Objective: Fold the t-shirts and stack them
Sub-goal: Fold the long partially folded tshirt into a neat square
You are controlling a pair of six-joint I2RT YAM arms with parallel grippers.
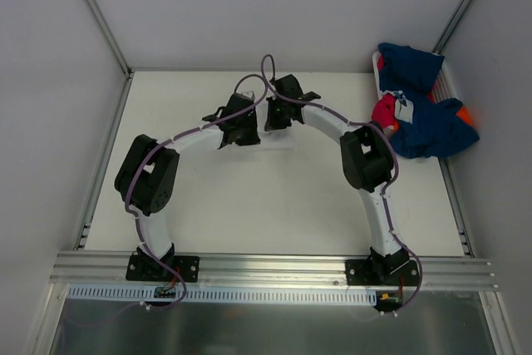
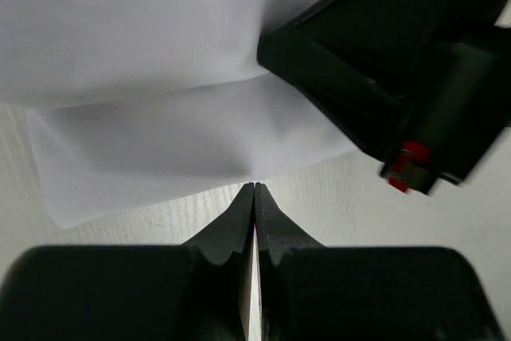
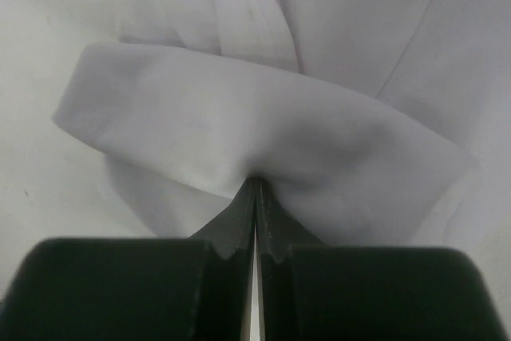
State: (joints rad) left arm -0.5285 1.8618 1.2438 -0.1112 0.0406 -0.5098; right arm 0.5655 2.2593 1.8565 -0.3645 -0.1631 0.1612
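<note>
- Our left fingers [image 2: 243,215] are pressed together. Their tips nip the near edge of the white shirt [image 2: 160,125], which spreads ahead of them on the desk [image 2: 359,197].
- Our right fingers [image 3: 246,212] are likewise closed tight on a fold of the same shirt, with cloth bunching just ahead of the tips.
- Ahead and to the right of the left fingers we see the black right wrist [image 2: 399,77], which has a small red part.
- Well to the right of the right fingers, navy shirts [image 1: 420,126] and a red shirt [image 1: 384,111] are heaped in a white basket [image 1: 450,81], with some orange showing.
- A pale label [image 1: 405,108] sits in that heap; its writing is too small for us to read.
</note>
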